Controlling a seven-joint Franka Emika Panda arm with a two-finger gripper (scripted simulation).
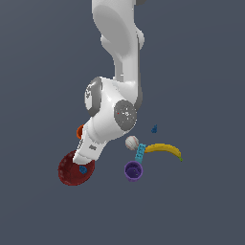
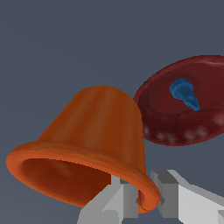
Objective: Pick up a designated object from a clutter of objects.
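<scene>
The designated object, a small orange-red cup (image 2: 94, 131), fills the wrist view, tilted with its thick rim toward the camera. My gripper (image 2: 144, 188) has one grey finger inside the rim and one outside, both pressed against it. In the exterior view only a sliver of the cup (image 1: 80, 130) shows beside the arm's white hand, which hides the fingers. The dark red scalloped bowl (image 2: 192, 127) lies just beside the cup, with a tiny blue piece (image 2: 183, 92) in it.
To the exterior view's right of the bowl (image 1: 69, 172) lie the purple cup (image 1: 133, 171), the light blue studded brick (image 1: 139, 152), the white ball (image 1: 131, 141), the yellow banana (image 1: 165, 149) and another tiny blue piece (image 1: 154, 128).
</scene>
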